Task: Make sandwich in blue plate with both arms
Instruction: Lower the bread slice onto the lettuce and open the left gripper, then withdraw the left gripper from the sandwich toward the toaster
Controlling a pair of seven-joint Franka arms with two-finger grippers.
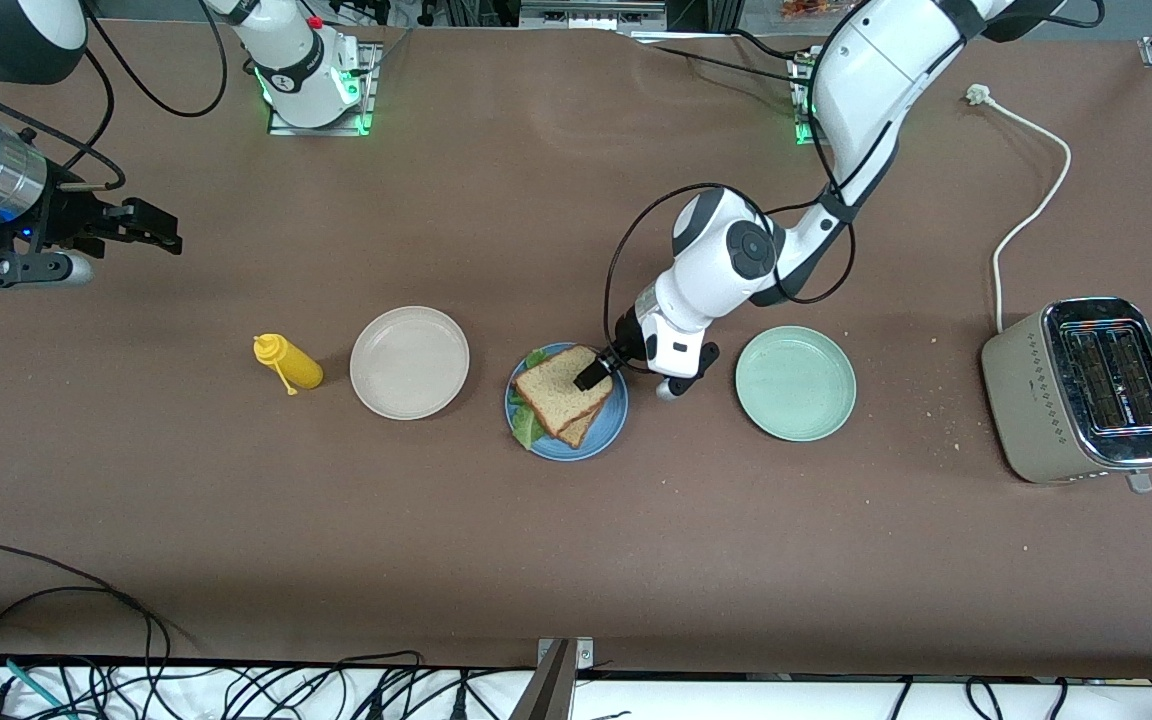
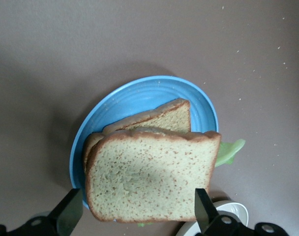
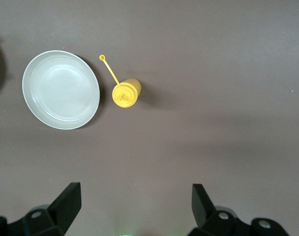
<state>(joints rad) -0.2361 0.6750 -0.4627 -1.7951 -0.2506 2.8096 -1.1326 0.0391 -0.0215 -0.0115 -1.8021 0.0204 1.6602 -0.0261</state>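
While the sandwich (image 1: pixel 564 393) lay stacked on the blue plate (image 1: pixel 607 432) at frame centre, the left gripper (image 1: pixel 596 373) hung directly over its top slice, jaws wide and empty; the right gripper (image 1: pixel 141 226) waited open at upper left

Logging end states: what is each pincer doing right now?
Left pincer: open, holding nothing, over the sandwich on the blue plate.
Right pincer: open, empty, waiting over bare table.

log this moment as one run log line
left gripper: open over sandwich | sandwich: on blue plate | right gripper: open, waiting
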